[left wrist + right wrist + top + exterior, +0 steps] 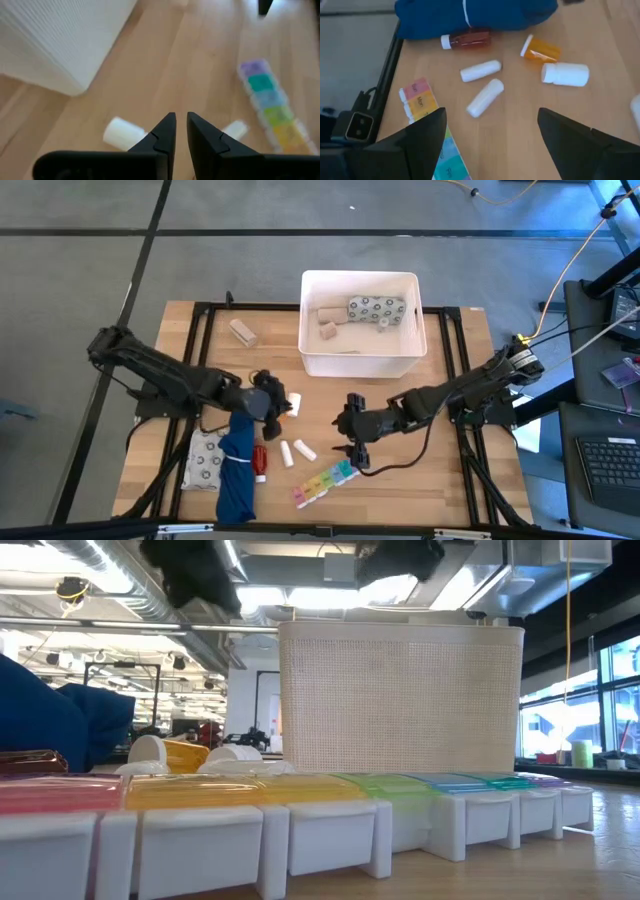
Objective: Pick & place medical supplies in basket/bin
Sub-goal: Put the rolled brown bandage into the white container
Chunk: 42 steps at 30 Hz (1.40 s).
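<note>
Right gripper [357,450]: jaws spread wide, nothing between them; it hovers over the table in front of the bin, just beside the violet end of the organizer.
Left gripper [272,402]: fingers [165,132] nearly closed, a thin gap between them, holding nothing; it sits above the white bottle, near the blue cloth.
Hidden: in the high view the left gripper covers most of the orange bottle but not the white bottle [566,74]; the right wrist view shows them lying side by side. The cloth [238,465] overlaps one edge of the packet [205,461]. In the low view the organizer fills the foreground and hides the table behind it.
Organizer [325,483]: on the table's front edge, slanted, partly under the right gripper.
Gauze rolls [293,451]: two, lying between the grippers, close together but apart.
Red tube [260,462]: against the cloth.
Bin [360,361]: at the back centre, already holding a patterned packet and small pieces.
Loose piece [243,332]: left of the bin; what it is cannot be told.
</note>
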Each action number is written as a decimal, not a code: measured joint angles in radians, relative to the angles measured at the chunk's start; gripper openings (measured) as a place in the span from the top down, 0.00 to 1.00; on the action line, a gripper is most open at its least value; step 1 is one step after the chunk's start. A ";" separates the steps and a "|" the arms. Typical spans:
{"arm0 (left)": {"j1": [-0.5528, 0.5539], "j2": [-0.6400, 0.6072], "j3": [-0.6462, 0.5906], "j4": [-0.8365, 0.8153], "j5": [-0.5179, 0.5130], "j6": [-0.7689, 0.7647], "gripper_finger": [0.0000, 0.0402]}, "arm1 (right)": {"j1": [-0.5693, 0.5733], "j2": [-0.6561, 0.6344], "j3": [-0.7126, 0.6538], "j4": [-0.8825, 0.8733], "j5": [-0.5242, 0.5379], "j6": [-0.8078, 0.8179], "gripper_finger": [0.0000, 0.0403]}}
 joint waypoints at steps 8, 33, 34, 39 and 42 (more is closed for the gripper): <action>-0.035 0.114 0.000 0.014 0.147 0.215 0.77 | 0.003 -0.002 -0.079 0.003 0.001 0.118 0.22; 0.550 -0.011 0.093 -0.710 -0.012 0.740 0.60 | -0.079 -0.003 -0.079 -0.011 0.047 0.100 0.22; 0.578 -0.011 0.093 -0.699 -0.036 0.770 0.60 | -0.092 -0.003 -0.079 -0.016 0.053 0.099 0.22; 0.666 -0.011 0.093 -0.644 -0.127 0.742 0.60 | -0.140 -0.003 -0.078 -0.033 0.062 0.108 0.22; 0.690 -0.011 0.093 -0.626 -0.131 0.718 0.61 | -0.166 -0.003 -0.078 -0.040 0.072 0.101 0.22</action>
